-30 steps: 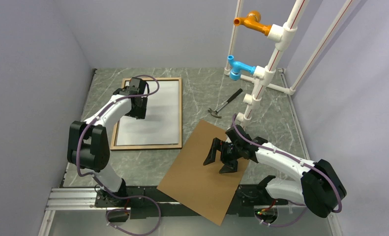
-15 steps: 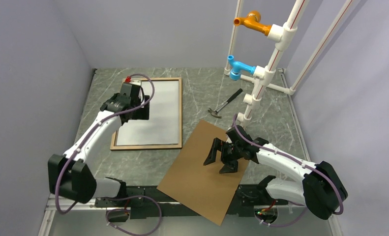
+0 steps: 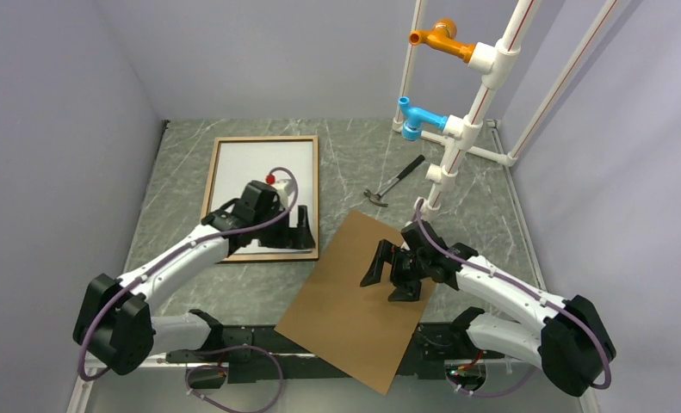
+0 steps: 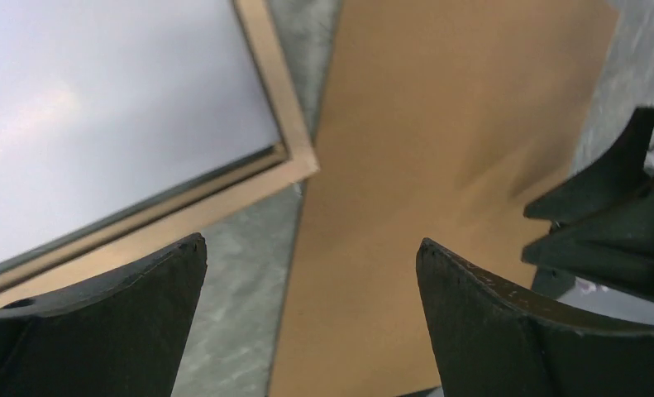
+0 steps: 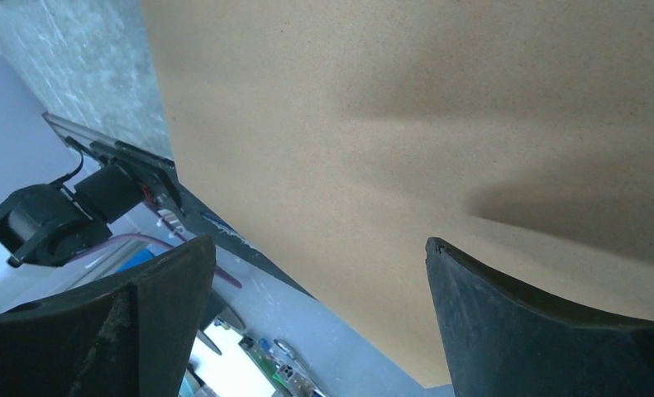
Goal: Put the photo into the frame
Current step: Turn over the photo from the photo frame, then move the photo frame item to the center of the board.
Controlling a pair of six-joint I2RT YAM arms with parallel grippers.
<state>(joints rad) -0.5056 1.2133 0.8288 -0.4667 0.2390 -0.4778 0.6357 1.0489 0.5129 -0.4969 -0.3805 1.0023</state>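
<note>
Photo (image 3: 263, 176) sits white-side-up in frame (image 3: 268, 138); left gripper (image 3: 300, 229) and right gripper (image 3: 388, 280) spread, empty. Press near-right corner flat, gently.

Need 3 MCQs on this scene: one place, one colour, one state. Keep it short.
1. Where is the hammer?
A. on the board
B. between the frame and the pipe stand
C. inside the frame

2. The upper fitting and lower fitting on the stand are:
A. orange and blue
B. red and green
C. both white

3. The right gripper is:
A. shut on the board
B. open over the board
C. shut on the hammer

Key:
1 B: it lies right of the frame, by the stand's foot.
2 A: orange above, blue below.
3 B: its fingers stand apart with nothing between them.
</note>
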